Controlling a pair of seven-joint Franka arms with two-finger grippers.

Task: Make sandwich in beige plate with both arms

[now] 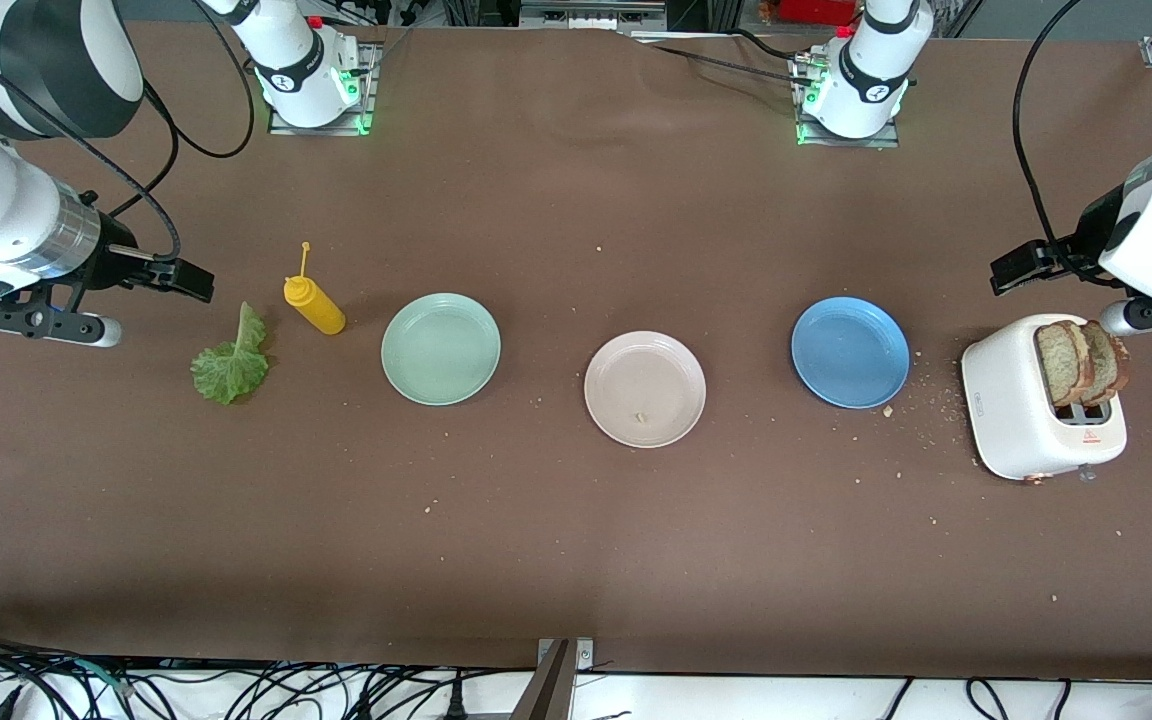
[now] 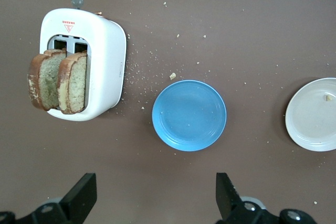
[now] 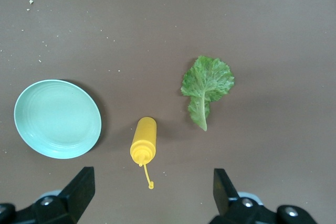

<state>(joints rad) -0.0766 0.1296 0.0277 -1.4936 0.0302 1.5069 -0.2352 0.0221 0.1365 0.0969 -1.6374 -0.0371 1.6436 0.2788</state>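
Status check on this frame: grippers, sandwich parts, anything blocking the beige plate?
Left gripper open above toaster; right gripper open near lettuce leaf. Two toast slices in toaster. Beige plate unobstructed, one crumb.

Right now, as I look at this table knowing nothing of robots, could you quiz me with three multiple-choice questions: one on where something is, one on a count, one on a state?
1. Where are the toast slices?
A. on the beige plate
B. in the toaster
C. beside the lettuce leaf

2. How many plates?
A. two
B. three
C. four

3. The left gripper and right gripper are:
A. both open, empty
B. both holding toast
C. one holding the bottle

Answers: B, slices stand in the slots; B, mint-green, beige, blue; A, fingers apart, nothing between.
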